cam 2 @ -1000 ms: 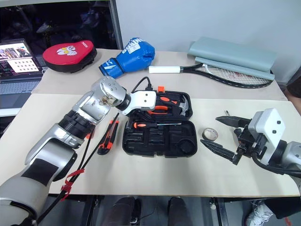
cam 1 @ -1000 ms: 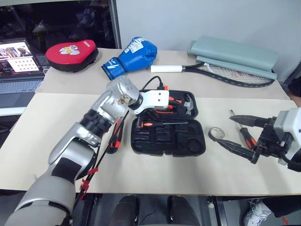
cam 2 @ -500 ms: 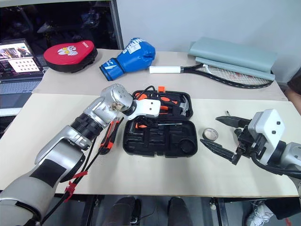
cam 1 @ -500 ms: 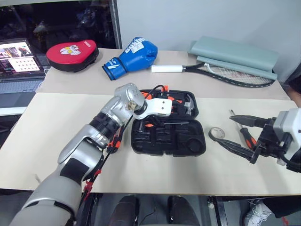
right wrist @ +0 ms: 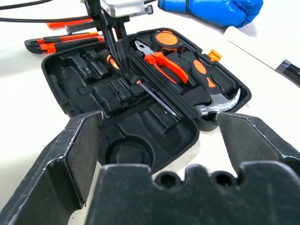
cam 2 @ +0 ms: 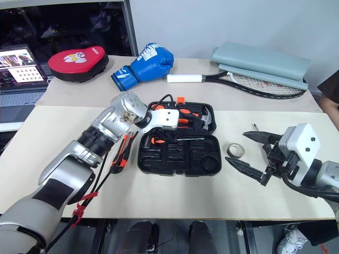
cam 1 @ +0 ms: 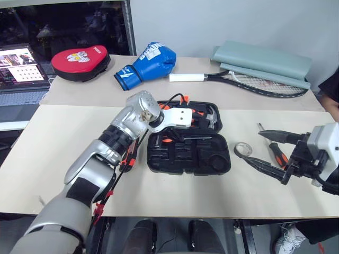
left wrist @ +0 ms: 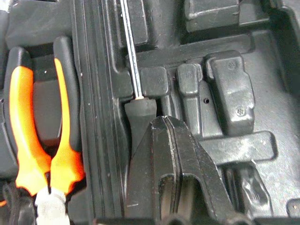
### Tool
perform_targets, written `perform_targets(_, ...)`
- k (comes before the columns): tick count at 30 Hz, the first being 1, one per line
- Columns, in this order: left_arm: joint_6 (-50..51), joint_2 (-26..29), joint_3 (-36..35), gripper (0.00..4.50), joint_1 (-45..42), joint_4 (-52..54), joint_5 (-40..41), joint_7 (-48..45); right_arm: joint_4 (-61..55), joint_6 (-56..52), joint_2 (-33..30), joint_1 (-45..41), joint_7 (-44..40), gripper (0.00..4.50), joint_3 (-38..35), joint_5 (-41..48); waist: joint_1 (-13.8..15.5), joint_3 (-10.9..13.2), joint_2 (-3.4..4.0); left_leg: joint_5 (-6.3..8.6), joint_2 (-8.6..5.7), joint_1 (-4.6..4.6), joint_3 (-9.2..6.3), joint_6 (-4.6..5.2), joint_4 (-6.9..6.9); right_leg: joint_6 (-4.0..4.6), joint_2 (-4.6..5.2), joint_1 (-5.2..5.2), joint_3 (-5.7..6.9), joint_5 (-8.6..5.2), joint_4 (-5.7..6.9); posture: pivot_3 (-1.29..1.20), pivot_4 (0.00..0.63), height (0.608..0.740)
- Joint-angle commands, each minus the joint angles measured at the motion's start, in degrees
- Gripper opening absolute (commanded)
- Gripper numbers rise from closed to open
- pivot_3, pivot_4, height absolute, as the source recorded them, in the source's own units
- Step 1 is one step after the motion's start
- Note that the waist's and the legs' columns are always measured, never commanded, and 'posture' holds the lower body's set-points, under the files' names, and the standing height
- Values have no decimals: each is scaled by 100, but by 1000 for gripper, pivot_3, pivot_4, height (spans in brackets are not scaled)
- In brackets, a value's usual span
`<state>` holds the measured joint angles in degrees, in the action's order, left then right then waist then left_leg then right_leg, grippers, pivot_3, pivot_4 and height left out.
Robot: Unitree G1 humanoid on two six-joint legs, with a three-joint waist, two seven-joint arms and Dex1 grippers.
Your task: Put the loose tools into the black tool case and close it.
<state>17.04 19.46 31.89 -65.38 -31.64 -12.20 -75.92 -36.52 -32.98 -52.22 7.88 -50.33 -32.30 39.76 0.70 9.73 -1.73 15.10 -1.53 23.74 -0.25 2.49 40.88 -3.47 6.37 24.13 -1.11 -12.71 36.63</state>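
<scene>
The black tool case (cam 1: 183,161) lies open at the table's middle. An orange-and-black screwdriver (right wrist: 157,96) lies in one of its slots. My left gripper (left wrist: 171,140) is shut, and its tips rest against that screwdriver's handle (left wrist: 140,112). On the table left of the case lies the utility knife (cam 1: 128,153). The tape roll (cam 1: 243,150) lies right of the case, with another screwdriver (cam 1: 277,154) beyond it. My right gripper (cam 1: 254,146) hovers open above those two and holds nothing.
Orange pliers (left wrist: 42,136), a hammer (right wrist: 218,103) and a round orange tool (right wrist: 164,37) sit in the case's rear half. A blue boxing glove (cam 1: 151,59), red punch pad (cam 1: 80,61), racket (cam 1: 254,82) and grey-green pad (cam 1: 262,61) lie at the back. A laptop (cam 1: 21,74) stands far left.
My left forearm has swung a little toward the case, while its gripper stays over the same slot. The right gripper has held still.
</scene>
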Motion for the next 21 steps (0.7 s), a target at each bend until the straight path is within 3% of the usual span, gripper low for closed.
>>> perform_targets(1,-203,-118,-72,21,-206,-99,-105,227,-128,-17,-6,-49,60,4500,-178,146,-2,0,0,0,0,0,0,0,0,0,0,0,0,0,0,0,150,737)
perform_targets(12,-477,-91,-4,21,-171,-296,-289,256,-131,6,-2,-1,91,4500,-180,193,0,0,0,0,0,-2,0,0,5,0,0,-4,-1,0,5,0,150,737)
perform_targets(21,-1464,-128,415,21,140,-630,-935,794,-133,6,6,-27,135,4500,-158,244,5,0,0,0,2,-43,0,0,4,0,1,-45,-2,0,3,0,150,737)
